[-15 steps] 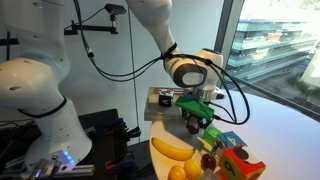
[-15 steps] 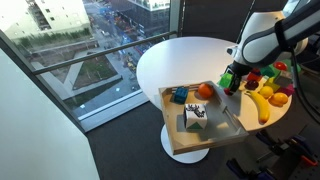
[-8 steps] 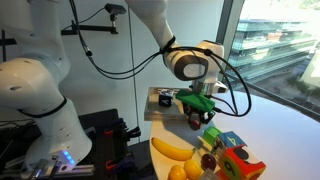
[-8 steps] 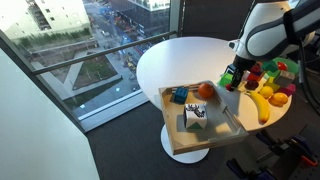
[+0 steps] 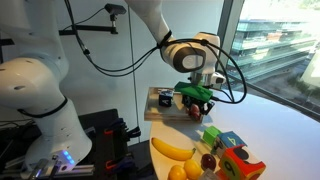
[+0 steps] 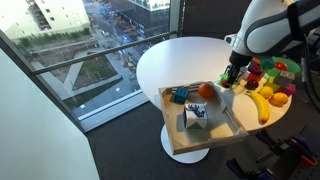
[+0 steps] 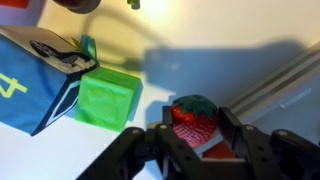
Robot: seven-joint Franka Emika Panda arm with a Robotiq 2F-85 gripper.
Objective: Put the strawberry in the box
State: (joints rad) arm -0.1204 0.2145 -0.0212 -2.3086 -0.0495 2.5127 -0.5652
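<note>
The strawberry (image 7: 192, 118), small and red with a dark green top, sits pinched between my gripper's (image 7: 195, 127) black fingers in the wrist view. In both exterior views the gripper (image 5: 196, 106) (image 6: 231, 82) hangs above the table beside the box, with the strawberry (image 5: 196, 112) a dark red spot at its tips. The box (image 6: 171, 128) (image 5: 156, 103) is a shallow light wooden tray holding a blue piece, a red-orange fruit (image 6: 204, 90) and a white cube (image 6: 196, 116). My gripper is near the box's wall on the side towards the toys.
A banana (image 5: 172, 149) (image 6: 262, 104), other fruit and colourful toy cubes (image 5: 232, 152) (image 6: 270, 72) lie together on the round white table (image 6: 180, 60). Below the gripper, the wrist view shows a green cube (image 7: 108, 98) and a blue cube (image 7: 35, 85).
My gripper has lifted with the strawberry in it and shifted away from the toy pile towards the box. The jaws have kept the same width.
</note>
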